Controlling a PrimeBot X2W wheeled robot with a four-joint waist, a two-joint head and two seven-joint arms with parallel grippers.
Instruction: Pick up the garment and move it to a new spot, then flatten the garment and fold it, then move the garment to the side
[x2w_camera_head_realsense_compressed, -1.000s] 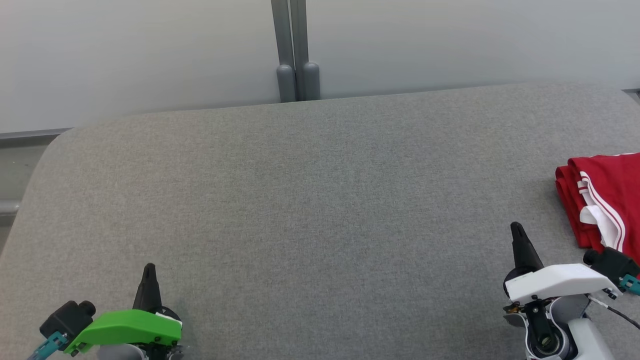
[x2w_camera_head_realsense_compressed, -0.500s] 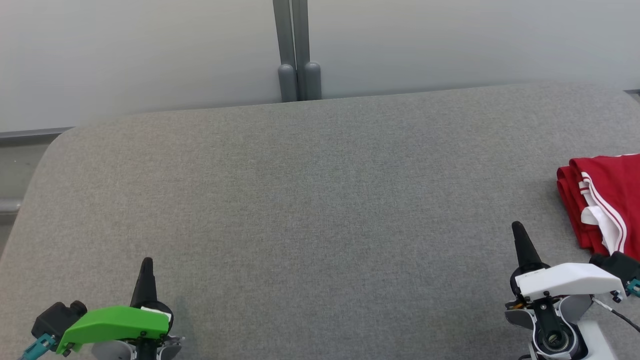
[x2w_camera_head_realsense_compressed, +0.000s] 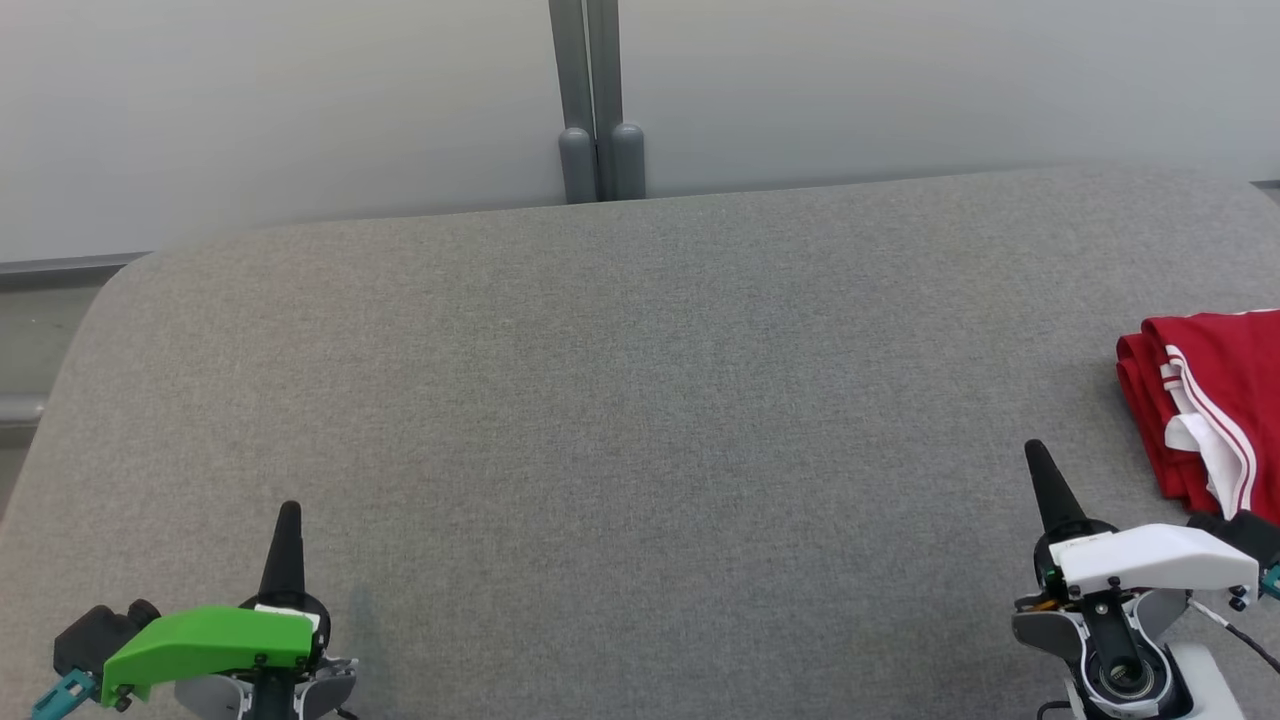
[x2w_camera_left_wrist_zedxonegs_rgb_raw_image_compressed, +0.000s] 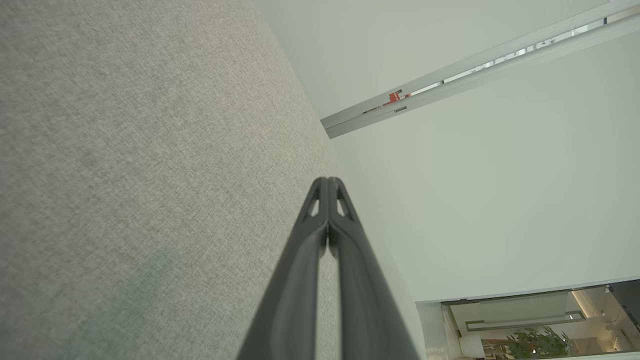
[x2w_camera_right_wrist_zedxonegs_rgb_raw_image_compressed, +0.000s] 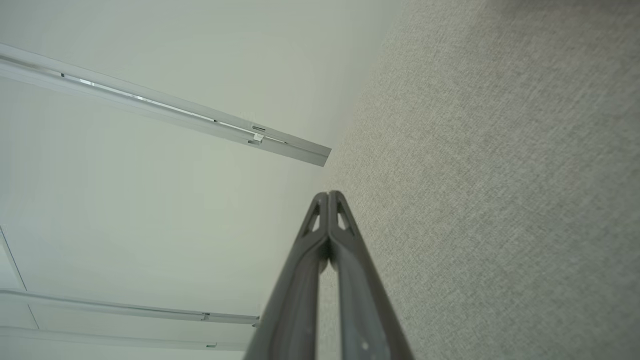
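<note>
Right gripper (x2w_camera_head_realsense_compressed: 1036, 452) has its dark fingers pressed together on nothing, over the grey padded surface (x2w_camera_head_realsense_compressed: 640, 400). The folded red garment (x2w_camera_head_realsense_compressed: 1225, 390) lies near it, to its right. Far to its left, the left gripper (x2w_camera_head_realsense_compressed: 288, 512) is likewise pressed together and empty.

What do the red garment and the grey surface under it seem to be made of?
The garment looks like soft, thin matte cloth, probably a jersey knit: it lies in limp folded layers, with white striped trim. The surface looks like a matte woven textile covering, perhaps over padding: it shows a fine heathered weave and rounded corners.
</note>
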